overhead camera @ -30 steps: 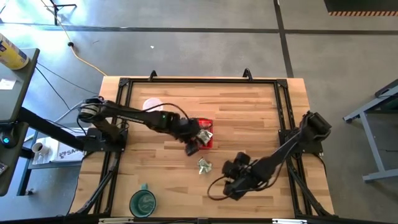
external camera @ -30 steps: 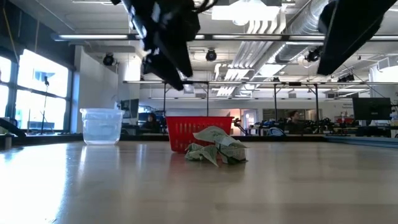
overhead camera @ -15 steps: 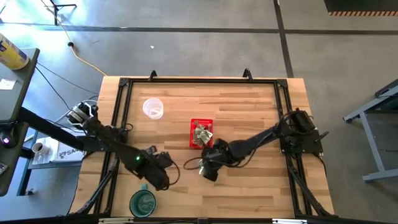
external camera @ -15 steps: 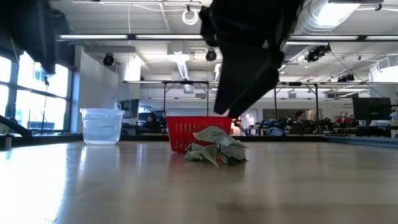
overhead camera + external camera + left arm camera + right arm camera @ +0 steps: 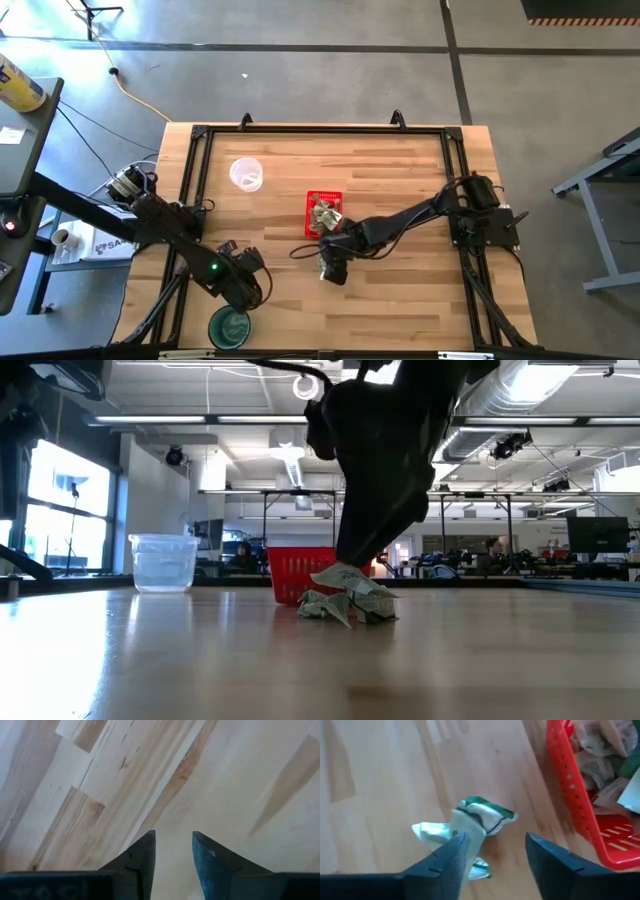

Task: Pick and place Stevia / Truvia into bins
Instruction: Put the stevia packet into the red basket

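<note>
Right gripper (image 5: 492, 852), fingers apart, straddles crumpled paper sachets (image 5: 470, 827) beside mesh basket (image 5: 570, 785).

A large open workshop — exposed ceiling ducts (image 5: 560, 385) and strip lights overhead, daylight coming through tall windows (image 5: 70, 510), grey concrete floor (image 5: 300, 80) surrounding the wooden desk (image 5: 400, 170).

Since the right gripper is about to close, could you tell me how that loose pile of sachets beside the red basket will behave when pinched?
The sachets look crumpled and thin, so probably floppy and very light. They lie loosely, so the right gripper may lift only some, scattering others.
</note>
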